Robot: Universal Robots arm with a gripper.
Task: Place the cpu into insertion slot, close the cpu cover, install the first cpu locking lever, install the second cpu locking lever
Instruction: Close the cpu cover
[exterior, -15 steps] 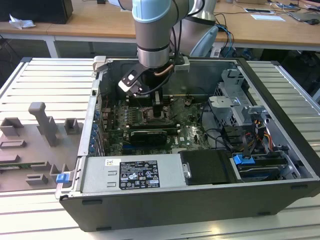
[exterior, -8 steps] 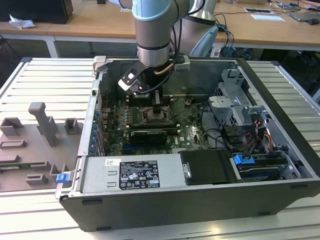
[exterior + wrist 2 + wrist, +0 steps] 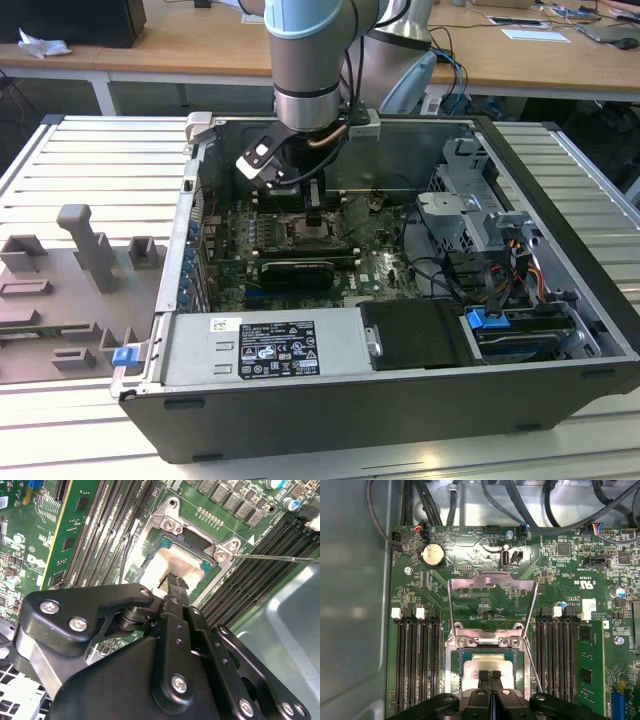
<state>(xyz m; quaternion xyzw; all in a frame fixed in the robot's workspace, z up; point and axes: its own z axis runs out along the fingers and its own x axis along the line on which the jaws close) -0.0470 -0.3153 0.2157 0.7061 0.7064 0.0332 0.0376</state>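
1. the gripper (image 3: pixel 489 676) hangs low inside the open computer case (image 3: pixel 400 150), which sits on the slatted surface (image 3: pixel 90 150). in the first wrist view its jaws are pressed together, with no gap and nothing between them.
2. the chip (image 3: pixel 487 661) lies flat in the socket (image 3: pixel 487 641), pale face up and square to the silvery rim.
3. the jaw tips stand right over the chip's face, near its middle. i cannot tell whether they touch it.
4. the cover (image 3: pixel 492 581) appears to be raised on its hinge and not yet down, since the green board shows through its cut-out centre. from the jaws it lies straight across the chip, on the battery side, well clear of the tips.
5. its hinge line runs crosswise to the long memory slots (image 3: pixel 415 665) that flank the socket. by my reading the cover would swing along the slots' length, toward the jaws.
6. a thin wire lever (image 3: pixel 534 666) slants free beside the socket's corner and looks unlatched. judging by that, seating the chip looks done, while the cover and both levers are not yet closed.
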